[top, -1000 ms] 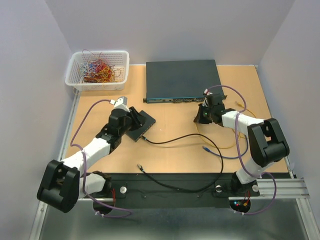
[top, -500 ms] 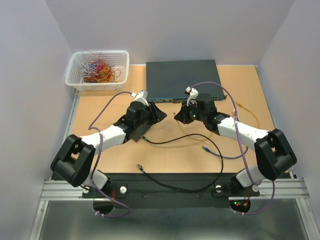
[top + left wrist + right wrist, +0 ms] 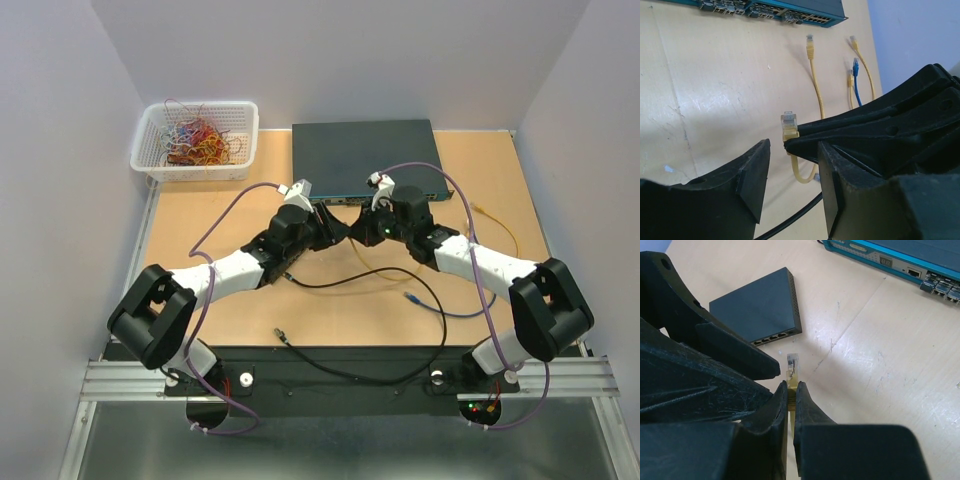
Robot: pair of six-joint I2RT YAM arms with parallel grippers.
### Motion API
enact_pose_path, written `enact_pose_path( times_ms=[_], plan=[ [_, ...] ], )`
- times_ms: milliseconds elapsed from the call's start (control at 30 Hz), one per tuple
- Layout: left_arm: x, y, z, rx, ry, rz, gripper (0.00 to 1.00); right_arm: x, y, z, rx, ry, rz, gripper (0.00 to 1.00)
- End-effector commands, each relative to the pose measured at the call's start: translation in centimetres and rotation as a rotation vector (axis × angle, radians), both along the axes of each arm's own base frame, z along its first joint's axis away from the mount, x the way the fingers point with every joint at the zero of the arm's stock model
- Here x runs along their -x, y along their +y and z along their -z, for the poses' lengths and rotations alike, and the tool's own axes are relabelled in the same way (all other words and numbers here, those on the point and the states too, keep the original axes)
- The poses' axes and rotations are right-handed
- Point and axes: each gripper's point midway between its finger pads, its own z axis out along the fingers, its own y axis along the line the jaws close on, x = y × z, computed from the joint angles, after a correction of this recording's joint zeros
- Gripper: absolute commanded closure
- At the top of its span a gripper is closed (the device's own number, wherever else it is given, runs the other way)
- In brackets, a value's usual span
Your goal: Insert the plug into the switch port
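My right gripper (image 3: 791,385) is shut on a yellow cable just behind its clear plug (image 3: 792,362), which sticks out past the fingertips above the table. The plug points toward a small black switch (image 3: 755,310) lying flat, its row of ports (image 3: 776,335) facing the plug. My left gripper (image 3: 792,150) stands open right at the plug (image 3: 789,122), with its fingers (image 3: 752,172) alongside the tip of the right one. From above, the left gripper (image 3: 335,228) and right gripper (image 3: 358,230) meet mid-table, and the left arm mostly hides the small switch.
A large teal rack switch (image 3: 365,160) lies along the back with its port row (image 3: 790,12) facing forward. Loose yellow cables (image 3: 812,65) and a blue one (image 3: 856,70) lie to the right. A black cable (image 3: 350,280) crosses the front, and a white basket (image 3: 148,150) of wires stands back left.
The left arm swung right, away from the small switch, and its gripper opened a little. The right gripper carried the plug left to mid-table, and the two now meet.
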Motion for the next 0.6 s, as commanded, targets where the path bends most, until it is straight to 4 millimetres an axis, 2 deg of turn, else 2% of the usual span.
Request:
enact_pose_path(
  times_ms=[0,200,333,467,567],
  plan=[
    [-1.7,-0.1,-3.3,0.056,-0.081,-0.065,0.46,0.6,0.9,-2.2,-0.048,-0.076,-0.057,1.00],
    [-2.2,-0.3,-3.0,0.055,-0.072,-0.078,0.46,1.4,0.9,-3.1,-0.065,-0.097,-0.085,0.99],
    [-2.8,0.8,-3.7,0.066,-0.092,-0.148,0.46,1.6,0.9,-3.2,-0.069,-0.100,-0.091,1.00],
    [-3.0,0.3,-4.5,0.077,-0.106,-0.137,0.47,2.0,1.2,-3.2,-0.077,-0.092,-0.116,1.00],
    [-3.2,0.1,-4.3,0.073,-0.103,-0.130,0.49,2.0,1.3,-3.5,-0.083,-0.099,-0.117,1.00]
  ],
)
